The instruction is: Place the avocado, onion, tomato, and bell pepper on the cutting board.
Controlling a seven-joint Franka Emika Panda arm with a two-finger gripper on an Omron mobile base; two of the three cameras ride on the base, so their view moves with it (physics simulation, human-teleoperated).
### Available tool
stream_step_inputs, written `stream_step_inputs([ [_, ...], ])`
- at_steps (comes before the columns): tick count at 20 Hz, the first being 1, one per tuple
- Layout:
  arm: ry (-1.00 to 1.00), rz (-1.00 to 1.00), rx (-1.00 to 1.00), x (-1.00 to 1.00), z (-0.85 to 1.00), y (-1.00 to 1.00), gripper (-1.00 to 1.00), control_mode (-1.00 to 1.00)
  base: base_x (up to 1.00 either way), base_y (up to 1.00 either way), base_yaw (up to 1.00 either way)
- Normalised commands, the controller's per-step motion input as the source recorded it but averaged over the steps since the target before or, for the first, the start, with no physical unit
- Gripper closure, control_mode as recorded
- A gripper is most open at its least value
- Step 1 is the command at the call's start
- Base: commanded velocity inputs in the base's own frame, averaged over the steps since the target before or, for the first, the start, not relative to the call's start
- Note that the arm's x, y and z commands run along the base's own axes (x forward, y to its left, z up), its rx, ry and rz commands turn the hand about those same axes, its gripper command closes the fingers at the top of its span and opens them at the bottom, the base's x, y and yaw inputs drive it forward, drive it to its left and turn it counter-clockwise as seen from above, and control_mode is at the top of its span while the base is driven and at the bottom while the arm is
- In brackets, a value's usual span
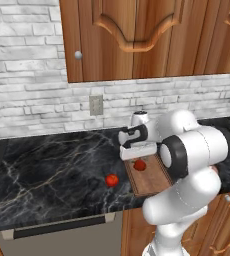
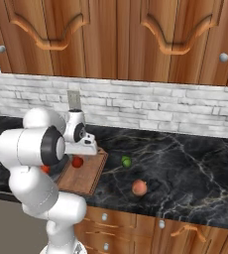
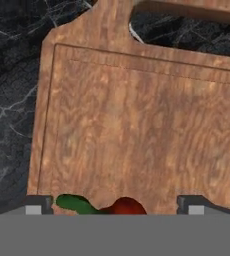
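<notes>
Dark marble counter [image 2: 185, 163]; cutting board [image 3: 137, 125] under end effector [image 3: 114, 205], jaws wide, red item [image 3: 127, 206] between, released.

From the hand view I get just the top of a red item [image 3: 127, 205] with a green stem, its lower part cut off; tomato or bell pepper, I can't tell. My arm covers part of the cutting board [image 1: 149, 182] in the left base view, and most of another red item [image 2: 45, 169] in the right base view
</notes>
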Motion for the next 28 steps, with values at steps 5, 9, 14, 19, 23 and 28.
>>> stream_step_inputs([
  [5, -0.13, 0.0, 0.0, -0.18, 0.67, 0.0, -1.0, -1.0, 0.0, 0.0, 0.0],
  [9, -0.11, 0.0, 0.0, -0.5, 0.72, 0.11, -1.0, -1.0, 0.0, 0.0, 0.0],
  [14, -0.04, 0.0, 0.0, -0.7, 0.44, 0.36, -1.0, -1.0, 0.0, 0.0, 0.0],
  [19, 0.0, 0.0, 0.0, -0.64, 0.24, 0.57, -1.0, -1.0, 0.0, 0.0, 0.0],
  [23, 0.0, 0.0, 0.0, -0.49, 0.03, 0.68, -1.0, -1.0, 0.0, 0.0, 0.0],
  [28, 0.0, 0.01, 0.0, -0.23, 0.0, 0.59, -1.0, -1.0, 0.0, 0.0, 0.0],
])
